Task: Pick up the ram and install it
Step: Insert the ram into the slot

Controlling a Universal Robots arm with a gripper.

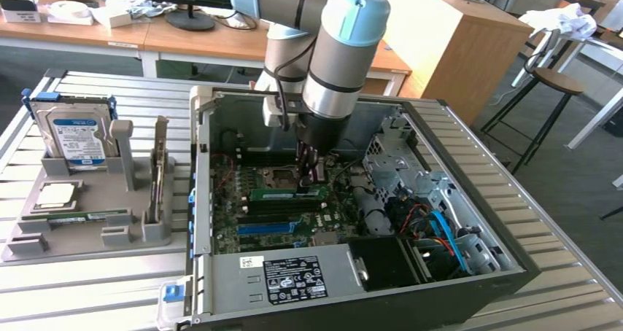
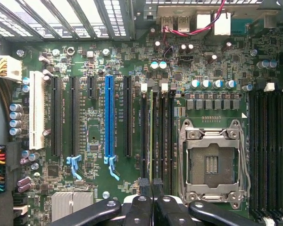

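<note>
The ram point(image 1: 282, 194), a thin green stick, lies along a memory slot on the motherboard inside the open computer case point(image 1: 200, 200). My gripper point(image 1: 314, 178) reaches down into the case and stands over the stick's end toward the exterior view's right. Whether it touches the stick I cannot tell. In the wrist view the black fingers point(image 2: 140, 200) are pressed together with no gap, so my gripper point(image 2: 153, 186) is shut. Ahead of the fingers, the ram point(image 2: 155, 136) runs edge-on in its slot between the blue slot point(image 2: 108, 115) and the CPU socket point(image 2: 211, 162).
A grey holder point(image 1: 87, 236) at the exterior view's left carries a hard drive point(image 1: 76, 130), an upright card point(image 1: 159, 170) and another green stick point(image 1: 73, 218). Inside the case are a power supply point(image 1: 282, 276), coloured cables point(image 1: 438, 225) and a drive cage point(image 1: 395, 152).
</note>
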